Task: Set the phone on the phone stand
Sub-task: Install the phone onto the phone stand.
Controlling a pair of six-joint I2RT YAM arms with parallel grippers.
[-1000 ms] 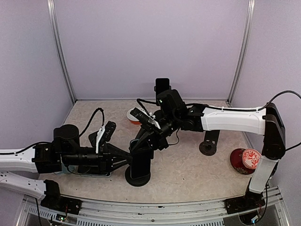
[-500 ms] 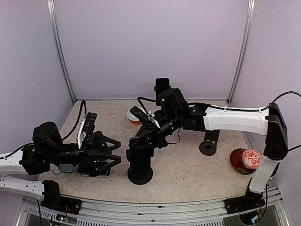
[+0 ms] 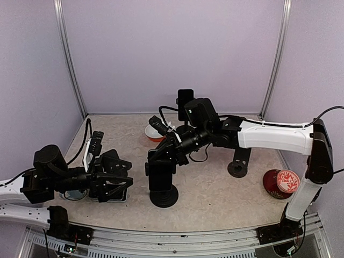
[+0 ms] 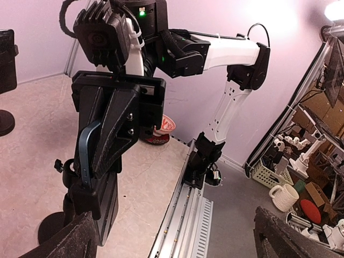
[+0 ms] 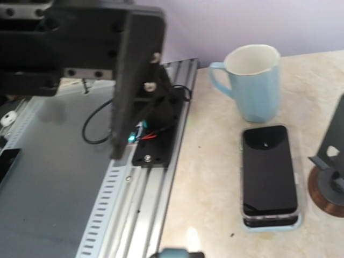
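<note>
Since the earlier frames the left gripper (image 3: 128, 173) has drawn back from the phone stand (image 3: 163, 198) toward the left side of the table (image 3: 226, 199), its jaws spread and empty, and the stand's round base has shifted a little to the right. Right gripper (image 3: 157, 158) is closed on the upper part of the phone (image 4: 86, 156), whose blue-cased edge runs down between the fingers to the stand's lower lip in the left wrist view (whether the backplate is pinched along with it cannot be told). Judged from this, the phone is seated or very nearly so, and what remains is for the right gripper to let go without tipping the stand. Containers: a pale blue mug (image 5: 250, 80) near the rail, nothing visible inside it; a white and orange bowl (image 3: 152, 131) behind the stand, contents hidden; a red patterned cup (image 3: 282, 181) at far right, contents unclear. A second phone (image 5: 269, 174) lies flat just beside the mug
</note>
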